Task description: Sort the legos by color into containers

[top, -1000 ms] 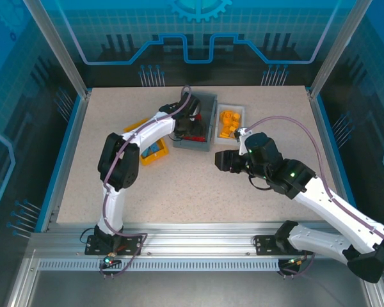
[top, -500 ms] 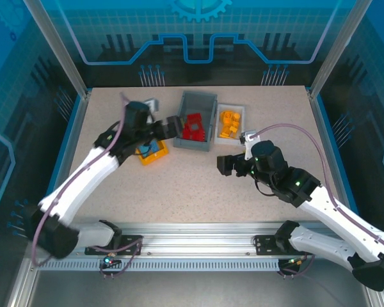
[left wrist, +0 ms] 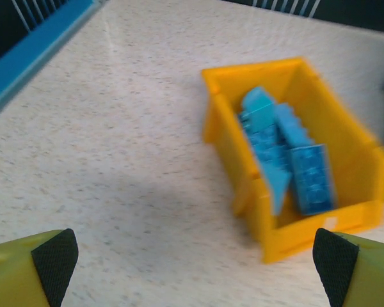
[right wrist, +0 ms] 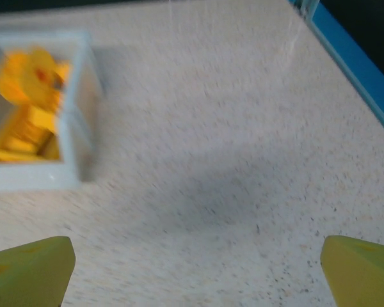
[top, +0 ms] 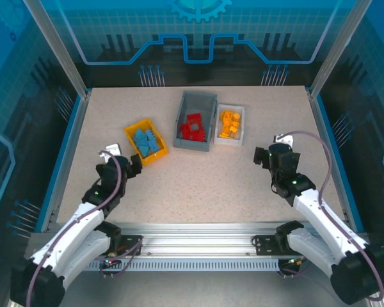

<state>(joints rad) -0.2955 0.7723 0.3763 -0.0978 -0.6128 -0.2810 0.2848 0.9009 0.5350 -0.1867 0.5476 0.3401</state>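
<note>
**All bricks binned, both hands empty and raised**

Each colour has its own bin. The blue legos (left wrist: 288, 160) lie heaped in the yellow bin (left wrist: 225, 131), which stands turned at an angle on the left. The red legos (top: 193, 128) fill the near half of the grey bin (top: 200, 102). The yellow-orange legos (right wrist: 22, 131) sit in the white bin (right wrist: 77, 115), just beside the grey one on its right. Every brick I can make out is inside a bin, so I judge the sort to be finished or nearly so.

The left hand (left wrist: 195, 259) has its fingers spread wide with nothing between them. It faces the yellow bin from the near side and is clear of the bin's wall. The right hand (right wrist: 195, 268) is spread just as wide and also grips nothing. It looks across bare surface (top: 205, 179), with the white bin off to its left.

The three bins are grouped at the far middle, probably so that either arm can reach them. Both hands are raised, about midway between the far and near edges, one on each side. This leaves an open stretch of surface between the right hand and the bins.

The blue rim (right wrist: 355, 67) runs close along the right arm's outer side, so there is less room for a swing that way than inward. The left arm has the same rim on its own outer side. The yellow bin's skewed corner is the nearest thing it could clip.
</note>
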